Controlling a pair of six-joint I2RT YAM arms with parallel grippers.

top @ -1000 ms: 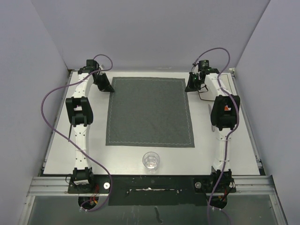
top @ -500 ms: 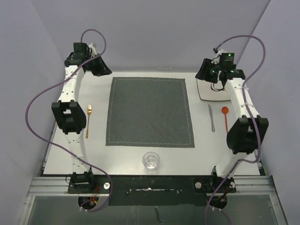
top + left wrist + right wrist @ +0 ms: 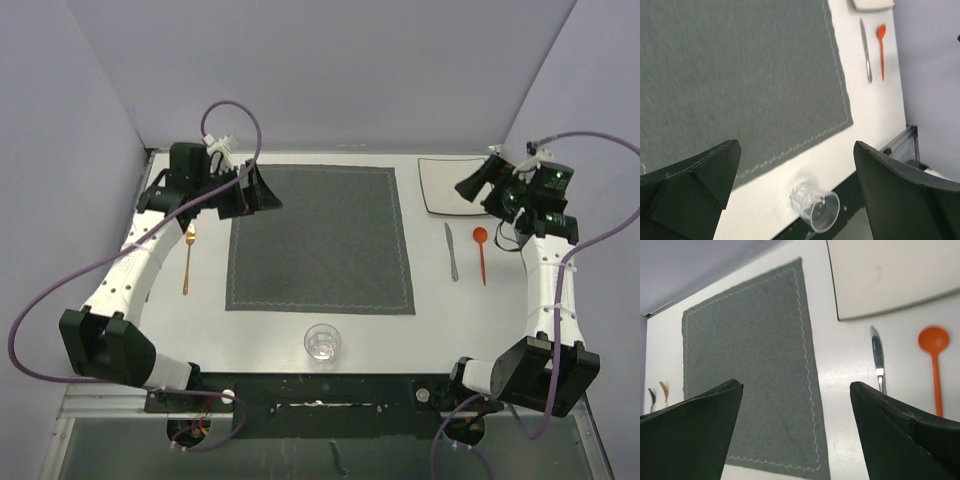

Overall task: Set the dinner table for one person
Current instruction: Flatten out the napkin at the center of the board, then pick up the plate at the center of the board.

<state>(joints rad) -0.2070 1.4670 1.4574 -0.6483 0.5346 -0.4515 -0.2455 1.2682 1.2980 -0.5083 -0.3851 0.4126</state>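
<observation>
Moved: both arms have lifted up from the far corners of the placemat [image 3: 320, 238]. Their elbows have dropped toward the near edge, and both sets of jaws have gone from clenched to spread.
Dinner table: the dinner table [image 3: 430, 330] is the white top that fills the workspace. It lies beneath both grippers and seems to be longer from left to right.
On it, centre: the grey placemat is bare, and a clear glass [image 3: 322, 342] stands upright just near of its near edge.
On it, right: a white square plate [image 3: 440, 190] sits at the far right corner. A knife [image 3: 452, 252] and an orange spoon [image 3: 481, 252] lie side by side between the mat and the table's right edge, their long axes running near to far.
On it, left: a gold fork [image 3: 188, 258] lies just left of the mat, also near to far.
Left gripper: the left gripper [image 3: 258, 190] hangs over the mat's far left corner, released and holding nothing.
Right gripper: the right gripper [image 3: 478, 182] is over the plate's right part, released and empty. It is well above the plate.
Key relation: the plate is off the mat, far and to the right. It lies just ahead of the right jaws and well apart from the left ones, so the right arm looks the likelier one to carry it to the mat's middle.
Risk: a flat plate gives the jaws little to grip except its rim.
</observation>
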